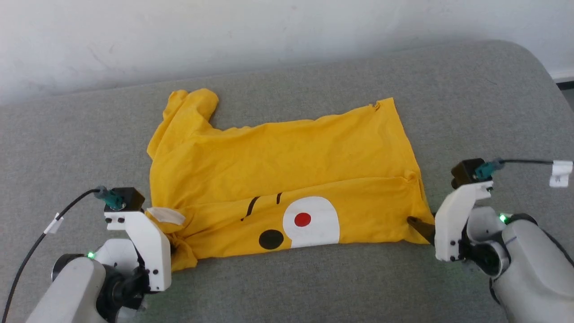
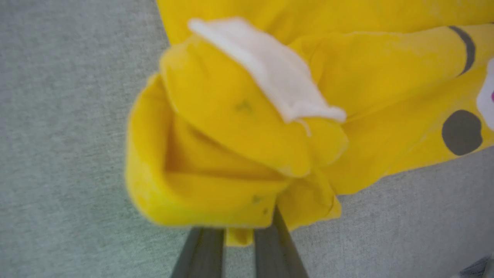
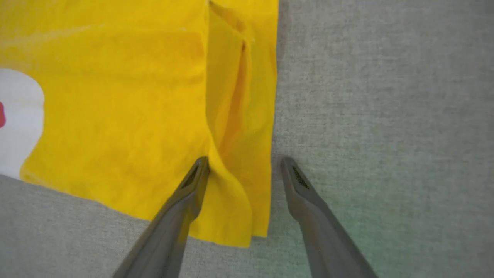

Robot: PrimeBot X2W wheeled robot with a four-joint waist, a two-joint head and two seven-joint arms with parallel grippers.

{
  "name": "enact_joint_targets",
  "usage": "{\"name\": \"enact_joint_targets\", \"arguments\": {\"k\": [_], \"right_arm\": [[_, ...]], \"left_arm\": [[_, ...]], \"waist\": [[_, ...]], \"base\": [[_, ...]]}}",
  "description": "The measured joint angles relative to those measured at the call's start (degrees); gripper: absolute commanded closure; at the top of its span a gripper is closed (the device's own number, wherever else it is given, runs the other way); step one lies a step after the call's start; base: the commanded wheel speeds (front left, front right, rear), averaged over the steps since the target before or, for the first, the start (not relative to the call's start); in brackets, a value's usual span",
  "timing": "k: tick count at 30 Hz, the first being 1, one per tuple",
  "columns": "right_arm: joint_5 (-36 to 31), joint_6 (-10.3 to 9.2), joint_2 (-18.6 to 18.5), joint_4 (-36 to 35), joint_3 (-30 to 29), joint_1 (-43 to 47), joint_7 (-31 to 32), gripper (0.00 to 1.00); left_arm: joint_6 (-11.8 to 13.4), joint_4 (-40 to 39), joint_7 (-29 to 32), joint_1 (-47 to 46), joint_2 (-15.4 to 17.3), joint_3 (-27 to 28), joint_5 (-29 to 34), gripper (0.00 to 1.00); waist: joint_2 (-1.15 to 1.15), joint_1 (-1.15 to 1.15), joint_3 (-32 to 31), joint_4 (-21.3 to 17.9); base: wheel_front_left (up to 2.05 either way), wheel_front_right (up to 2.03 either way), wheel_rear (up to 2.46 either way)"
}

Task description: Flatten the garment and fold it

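Left hand (image 2: 239, 231): fingers together, clamped on bunched left end of garment (image 1: 278, 166); white label (image 2: 270, 69) sticks up just above grip. I see garment lying crosswise mid-worktop (image 1: 67, 134), near edge folded over, print facing up: black spot (image 1: 271, 239), then white patch (image 1: 314, 220) with red dot. Right hand (image 3: 244, 164): fingers apart, straddling garment's right corner, one on cloth, other on bare worktop, nothing clamped.

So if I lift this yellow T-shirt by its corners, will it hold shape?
Probably not: the T-shirt lies creased and bunched where the left hand pinches it, so it looks floppy. Lifted, its middle would likely sag onto the grey fabric surface. Its layers at the open right hand look thin and may slide apart.
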Motion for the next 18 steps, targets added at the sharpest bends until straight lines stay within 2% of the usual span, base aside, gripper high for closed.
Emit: {"name": "enact_joint_targets", "arguments": {"k": [1, 3, 4, 9, 12, 18], "right_arm": [[0.7, 0.00, 0.0, 1.3, 0.4, -1.0, 1.4, 0.39], [2.3, -0.02, 0.0, 3.1, 0.6, -2.4, 3.0, 0.87], [3.0, -0.02, -0.1, 3.8, 0.8, -3.0, 3.7, 1.00], [4.7, -0.02, -0.8, 4.0, 3.3, -3.5, 3.0, 1.00], [5.2, -0.02, -1.7, 2.0, 5.2, -3.1, 1.3, 1.00], [5.3, -0.01, -4.6, -8.0, 7.7, -1.0, -2.3, 1.00]], "left_arm": [[0.0, 0.1, -0.2, 0.0, -0.2, -0.1, 0.0, 1.00], [0.0, 0.3, -0.7, -0.1, -0.3, -0.4, 0.2, 1.00], [0.0, 0.4, -0.8, -0.1, -0.3, -0.5, 0.2, 1.00], [0.0, 0.4, -1.0, 0.2, -0.4, -0.7, 0.0, 1.00], [0.2, -1.0, -1.4, 1.7, 0.6, -0.5, 0.3, 1.00], [3.7, -8.8, -2.5, 8.5, 4.0, 2.1, 0.7, 1.00]], "waist": [[0.00, 0.00, 0.0, 0.2], [0.00, 0.00, -0.1, 0.7], [0.00, 0.00, -0.2, 0.8], [0.00, 0.01, -1.5, 1.1], [0.00, 0.02, -2.8, 1.0], [0.00, 0.01, -5.8, 0.4]], "base": [[0.00, 0.00, 0.00], [0.00, 0.00, 0.00], [0.00, 0.00, 0.00], [0.00, 0.00, 0.00], [0.00, 0.00, 0.00], [0.00, 0.00, 0.00]]}}
